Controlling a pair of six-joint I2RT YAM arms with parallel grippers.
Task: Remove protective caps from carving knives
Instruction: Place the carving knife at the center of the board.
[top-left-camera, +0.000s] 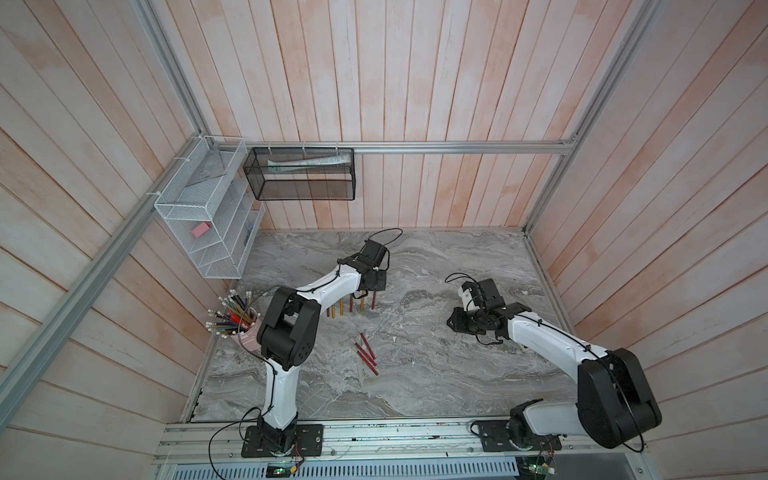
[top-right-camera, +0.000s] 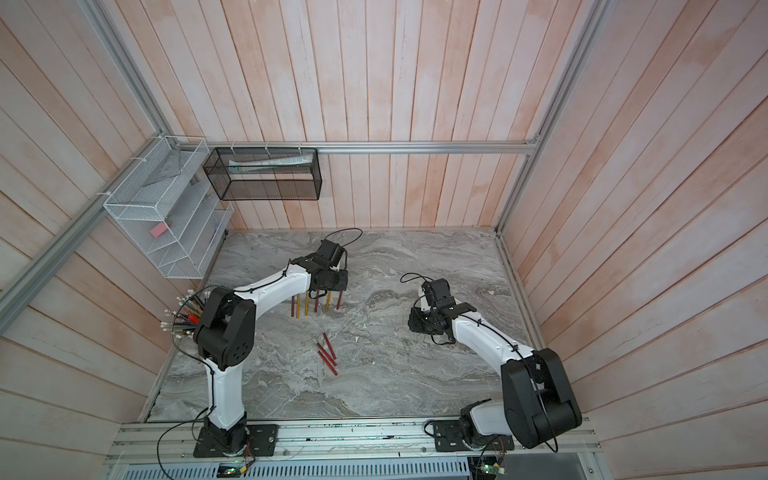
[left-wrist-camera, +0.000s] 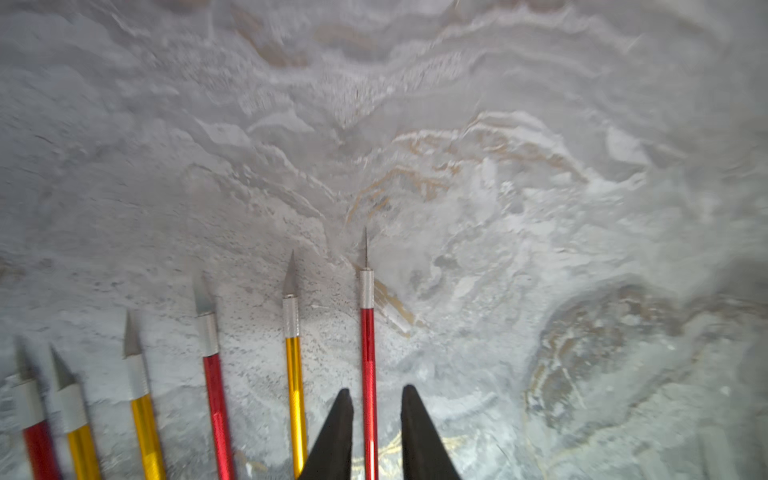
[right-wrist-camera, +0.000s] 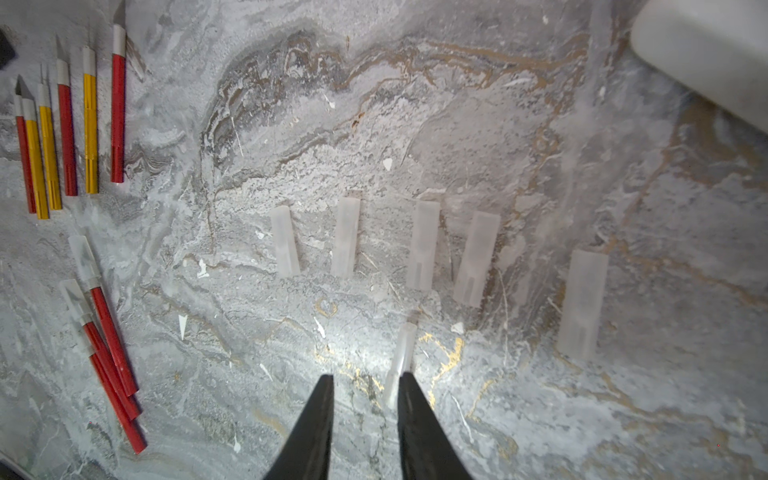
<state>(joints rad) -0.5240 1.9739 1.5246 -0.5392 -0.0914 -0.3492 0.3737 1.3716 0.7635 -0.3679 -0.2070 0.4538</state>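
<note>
Pale wooden planks (top-left-camera: 415, 83) close the cell around a grey marbled counter (top-left-camera: 436, 374). On it, 6 carving knives (right-wrist-camera: 66, 137) lie in a row with bare blades, and 3 red knives (right-wrist-camera: 110, 332) with caps on lie in a small pile nearer to the arm bases. 5 protective caps (right-wrist-camera: 345, 237) lie in a row well apart from the knives. A 6th cap (right-wrist-camera: 401, 357) lies at a fingertip of the right gripper (right-wrist-camera: 366, 376), whose jaws stand apart and clamp nothing. The left gripper (left-wrist-camera: 376, 390) is also released: its jaws stand on both sides of the last red knife (left-wrist-camera: 368, 332) of the row, with a gap visible. The step in hand seems to be putting down knife 6 and its cap. Next, the left gripper should probably take 1 capped knife by the handle, so the right one can pull the cap off along the blade.
</note>
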